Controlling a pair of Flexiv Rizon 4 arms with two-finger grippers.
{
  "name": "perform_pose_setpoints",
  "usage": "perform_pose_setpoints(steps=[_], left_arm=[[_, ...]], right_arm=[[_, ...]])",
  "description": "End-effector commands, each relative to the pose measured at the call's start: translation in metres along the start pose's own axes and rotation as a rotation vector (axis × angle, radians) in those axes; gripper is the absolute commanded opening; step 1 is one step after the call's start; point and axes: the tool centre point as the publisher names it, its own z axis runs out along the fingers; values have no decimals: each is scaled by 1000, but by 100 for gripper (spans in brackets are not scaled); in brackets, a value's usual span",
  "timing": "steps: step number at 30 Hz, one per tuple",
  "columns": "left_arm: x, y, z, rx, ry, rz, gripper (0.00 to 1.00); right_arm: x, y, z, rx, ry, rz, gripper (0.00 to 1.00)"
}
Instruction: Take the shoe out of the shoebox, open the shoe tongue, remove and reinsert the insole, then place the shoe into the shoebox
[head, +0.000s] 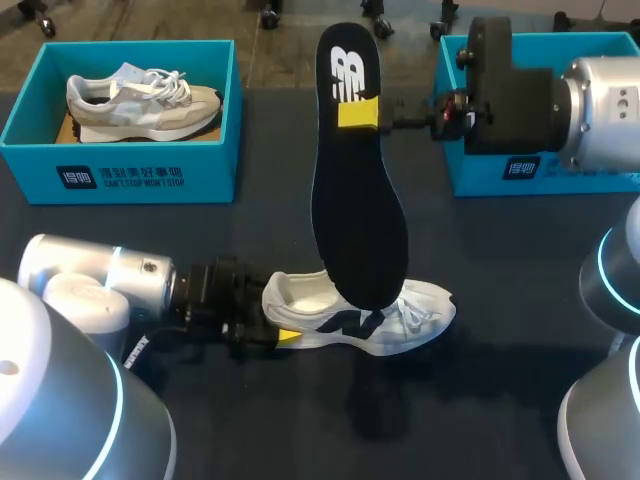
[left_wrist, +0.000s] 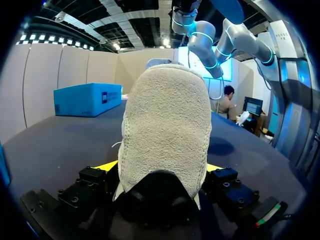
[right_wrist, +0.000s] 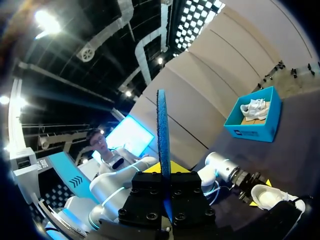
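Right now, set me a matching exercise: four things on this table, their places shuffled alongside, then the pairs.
1. insole
2. white shoe
3. grey shoe
4. right box

A. inside the left box
B. heel in the left jaws
C. behind the right arm
D. upright in the right jaws

Pairs: 1-D, 2-B, 3-A, 4-C.
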Motion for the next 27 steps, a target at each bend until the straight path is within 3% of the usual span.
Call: perform_pose_setpoints(steps=[1, 7, 19, 24, 27], left_arm=[[2, -4, -9, -14, 6, 0, 100], [3, -9, -18, -63, 9, 16, 100], [-4, -16, -46, -255, 45, 60, 100], [-3, -16, -53, -381, 65, 96, 100], [-4, -16, -56, -372, 60, 95, 100]], right_arm=[[0, 1, 5, -1, -3, 1, 0], [0, 1, 5, -1, -3, 1, 0], [0, 1, 5, -1, -3, 1, 0], [0, 1, 5, -1, -3, 1, 0], [0, 1, 5, -1, -3, 1, 0]])
